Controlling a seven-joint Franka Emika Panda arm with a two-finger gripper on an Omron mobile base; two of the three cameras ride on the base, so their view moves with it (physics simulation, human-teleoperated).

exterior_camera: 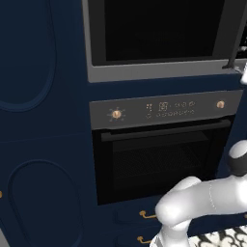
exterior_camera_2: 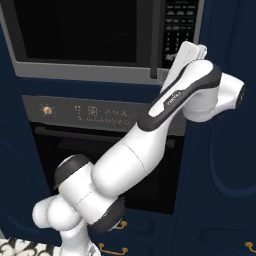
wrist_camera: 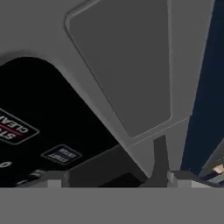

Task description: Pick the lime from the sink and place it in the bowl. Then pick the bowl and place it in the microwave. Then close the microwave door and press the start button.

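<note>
The microwave [exterior_camera: 159, 29] has a black glass front in a grey frame and is built into the navy cabinetry above the oven. Its microwave door [exterior_camera_2: 75, 30] looks flush with the frame. My arm reaches up to the control panel [exterior_camera_2: 181, 22] at the microwave's right side, and my gripper [exterior_camera_2: 192, 49] is right at it. In the hand view the gripper [wrist_camera: 116, 179] is open, its tips wide apart with nothing between them, close to the black panel [wrist_camera: 43, 109]. A small outlined key [wrist_camera: 61, 154] lies near the left tip; its label is too blurred to read. The lime, the bowl and the sink are out of view.
The oven [exterior_camera: 159, 159] with brass knobs and a display sits directly under the microwave. Navy cabinet doors [exterior_camera: 38, 120] flank it, and drawers with brass pulls [exterior_camera: 147, 214] lie below. A grey frame panel [wrist_camera: 127, 65] borders the keys.
</note>
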